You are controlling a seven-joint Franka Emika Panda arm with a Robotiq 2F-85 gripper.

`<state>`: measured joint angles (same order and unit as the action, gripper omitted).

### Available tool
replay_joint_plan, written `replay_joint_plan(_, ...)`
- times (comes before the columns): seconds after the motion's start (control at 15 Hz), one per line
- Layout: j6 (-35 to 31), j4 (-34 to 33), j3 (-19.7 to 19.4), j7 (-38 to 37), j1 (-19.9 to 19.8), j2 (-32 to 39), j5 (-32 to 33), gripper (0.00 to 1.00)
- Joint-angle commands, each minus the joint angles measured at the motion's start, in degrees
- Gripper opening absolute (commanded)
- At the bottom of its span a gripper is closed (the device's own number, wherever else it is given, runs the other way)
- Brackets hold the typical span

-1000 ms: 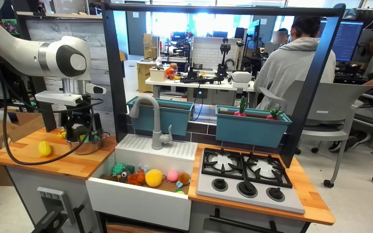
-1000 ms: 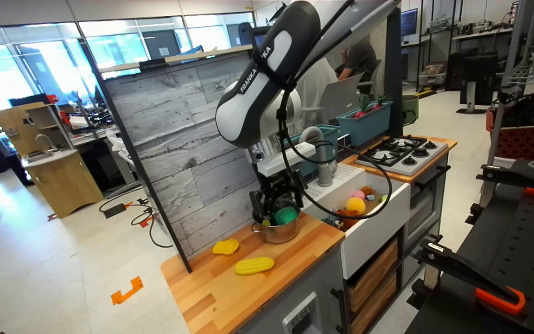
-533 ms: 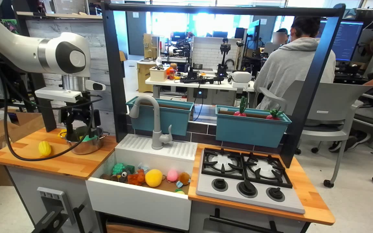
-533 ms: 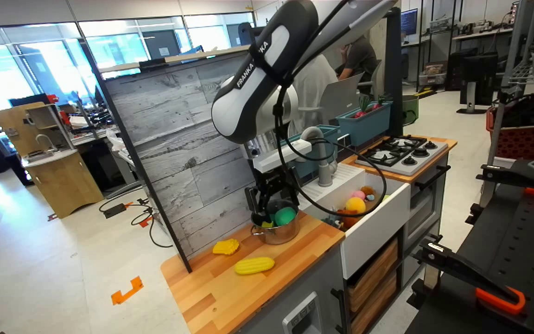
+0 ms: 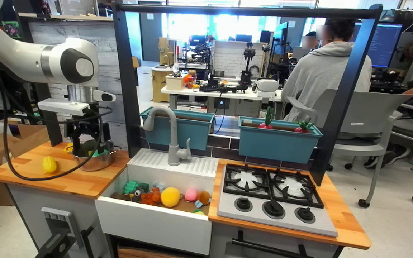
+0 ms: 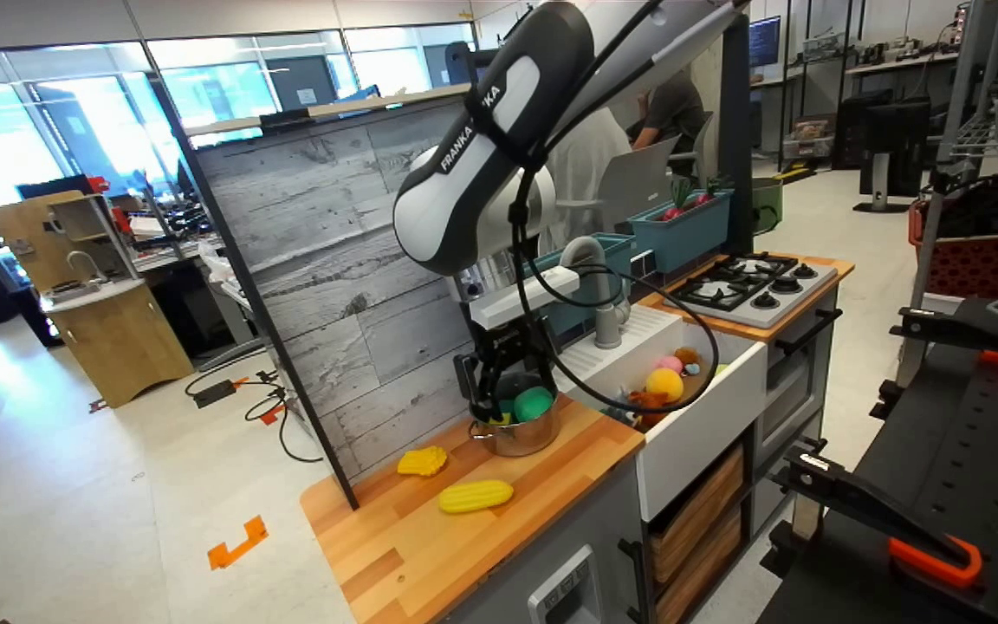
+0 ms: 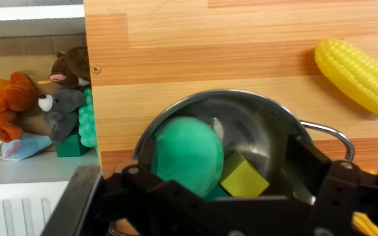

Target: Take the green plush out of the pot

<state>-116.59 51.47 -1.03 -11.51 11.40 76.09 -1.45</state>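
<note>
Shifted my wide-spread, empty hand (image 7: pixel 225 151) slightly. Rounded green plush (image 7: pixel 189 154) at left inside round steel pot (image 7: pixel 259 114), wrist view; grasp likely next.

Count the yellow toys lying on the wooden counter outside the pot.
2. On the counter, a lumpy yellow toy lies close to the grey plank panel, and a corn cob lies farther out from it. A small one could be hidden behind the pot.
</note>
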Motion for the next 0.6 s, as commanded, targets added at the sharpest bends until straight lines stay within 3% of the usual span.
replay_joint_plan(0.0, -5.8, -2.8, -0.5, -2.2, 0.9, 3.5, 0.1, 1.0)
replay_joint_plan(0.2, -11.6, -3.0, -1.4, -4.7, 1.8, 5.0, 0.5, 1.0)
replay_joint_plan(0.27, -12.5, -3.2, -1.8, -5.4, 2.2, 5.5, 0.8, 0.92)
replay_joint_plan(0.33, -12.4, -3.4, -2.2, -5.7, 2.6, 5.8, 1.1, 0.72)
replay_joint_plan(0.53, -10.7, -4.1, -2.8, -5.7, 3.2, 6.2, 1.2, 0.5)
